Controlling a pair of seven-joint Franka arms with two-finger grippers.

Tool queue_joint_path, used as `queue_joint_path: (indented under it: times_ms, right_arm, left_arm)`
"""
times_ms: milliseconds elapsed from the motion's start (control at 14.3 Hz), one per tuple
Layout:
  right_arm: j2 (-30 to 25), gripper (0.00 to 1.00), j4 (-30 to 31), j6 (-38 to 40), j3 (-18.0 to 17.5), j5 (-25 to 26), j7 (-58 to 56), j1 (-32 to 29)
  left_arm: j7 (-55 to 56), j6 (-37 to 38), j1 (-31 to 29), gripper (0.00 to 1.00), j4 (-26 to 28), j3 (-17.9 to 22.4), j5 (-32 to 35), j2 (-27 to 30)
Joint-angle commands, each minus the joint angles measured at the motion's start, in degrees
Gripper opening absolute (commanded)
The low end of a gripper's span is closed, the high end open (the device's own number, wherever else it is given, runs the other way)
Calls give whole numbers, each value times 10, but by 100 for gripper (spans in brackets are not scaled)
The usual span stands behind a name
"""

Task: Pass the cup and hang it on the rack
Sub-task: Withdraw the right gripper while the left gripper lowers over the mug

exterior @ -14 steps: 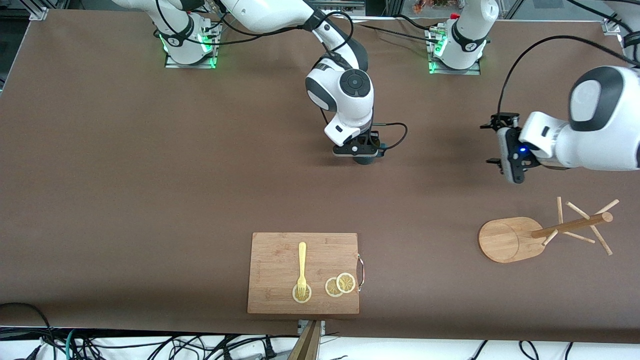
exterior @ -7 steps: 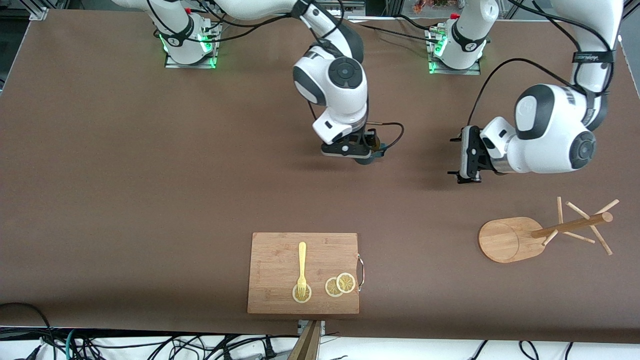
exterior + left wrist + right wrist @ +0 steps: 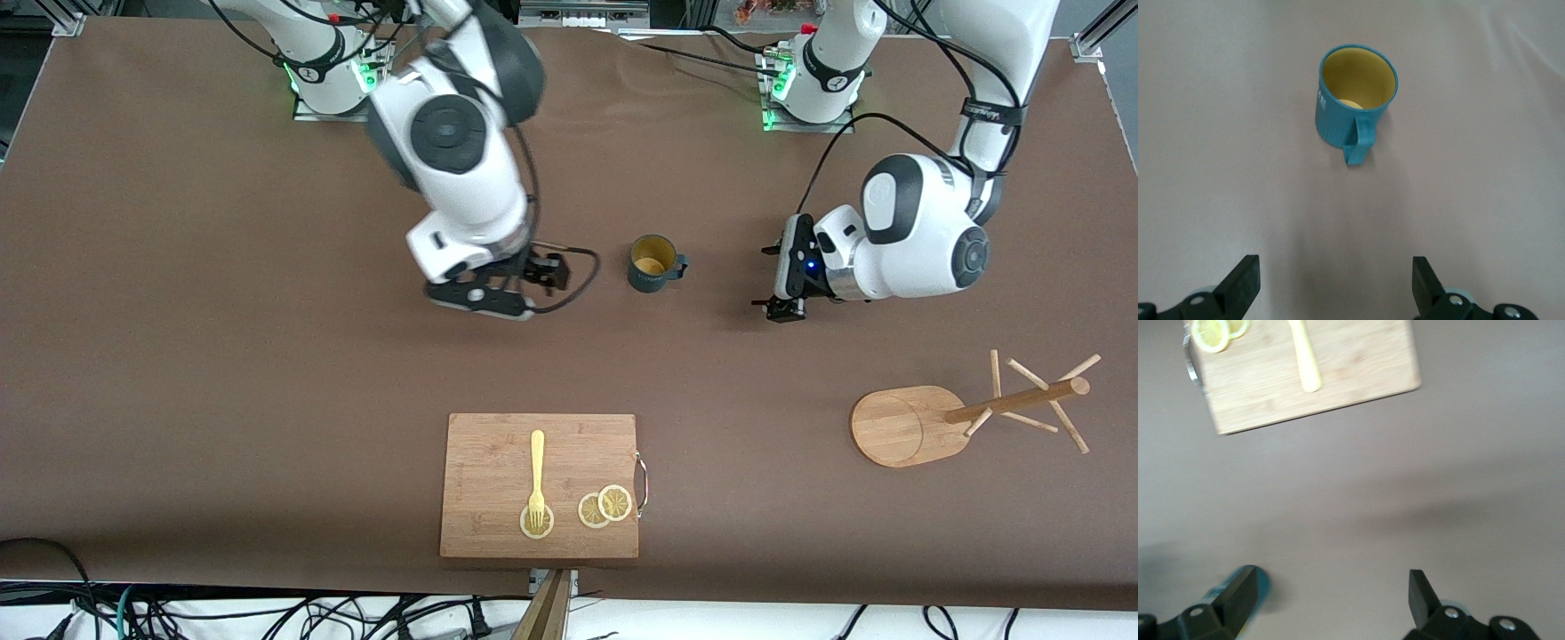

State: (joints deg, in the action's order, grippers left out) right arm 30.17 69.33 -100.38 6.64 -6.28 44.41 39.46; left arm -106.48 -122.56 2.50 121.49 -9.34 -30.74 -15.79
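1. Cup (image 3: 653, 263): upright on the surface, handle toward the left arm's end, touching nothing.
2. Left gripper (image 3: 782, 283): fingers spread, near the cup, facing its handle.
3. Right gripper (image 3: 498, 289): fingers spread, empty, high above the table, away from the cup.
4. Rack (image 3: 969, 413): stands well apart.
5. Risk: an off-centre approach may tip the cup.

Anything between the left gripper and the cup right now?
Nothing: only bare table between the open left gripper and the cup, per the left wrist view.
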Motion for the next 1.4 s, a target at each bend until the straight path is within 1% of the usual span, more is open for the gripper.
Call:
queue_joint_path:
  times_ms: [0, 140, 280, 350, 489, 559, 629, 699, 769, 909, 979, 1049, 1188, 1258, 1328]
  right_arm:
    - [-102, 100, 99, 32, 40, 0, -104, -4]
    - [-158, 100, 142, 56, 83, 0, -190, -4]
    - [-203, 100, 165, 88, 118, 0, -260, -3]
    - [-215, 100, 166, 108, 123, 5, -267, -4]
    - [-234, 100, 167, 138, 153, 9, -285, -4]
    - [-237, 100, 169, 144, 166, 11, -318, -4]
    - [-237, 100, 169, 148, 171, 17, -340, -12]
    - [-240, 100, 169, 152, 162, 21, -349, -39]
    - [-241, 100, 169, 155, 130, 22, -355, -76]
    - [-253, 100, 169, 160, 29, 33, -362, -186]
    - [-258, 100, 169, 165, -18, 41, -362, -231]
    - [-266, 100, 171, 167, -54, 46, -362, -270]
    - [-287, 100, 193, 176, -97, 46, -364, -332]
    - [-306, 100, 216, 172, -103, 46, -370, -347]
    - [-326, 100, 235, 169, -103, 46, -370, -349]
  left_arm:
    - [-48, -79, 1, 100, 60, -30, -29, 27]
    - [-48, -116, 2, 100, 80, -48, -49, 27]
    - [-48, -155, 14, 100, 96, -57, -62, 27]
    - [-48, -177, 15, 100, 105, -67, -74, 26]
    - [-48, -221, 16, 100, 118, -92, -106, 21]
    - [-47, -238, 22, 100, 120, -100, -118, 16]
    - [-47, -253, 31, 100, 120, -102, -125, 10]
    - [-47, -268, 33, 100, 120, -103, -129, 1]
    - [-47, -279, 34, 100, 120, -103, -132, -10]
    - [-47, -306, 50, 100, 122, -106, -148, -20]
    - [-47, -314, 52, 100, 131, -113, -164, -20]
    - [-47, -320, 52, 100, 135, -120, -179, -20]
    - [-47, -337, 52, 100, 142, -129, -188, -20]
    - [-47, -342, 52, 100, 148, -132, -190, -19]
    - [-47, -342, 53, 100, 152, -133, -198, -19]
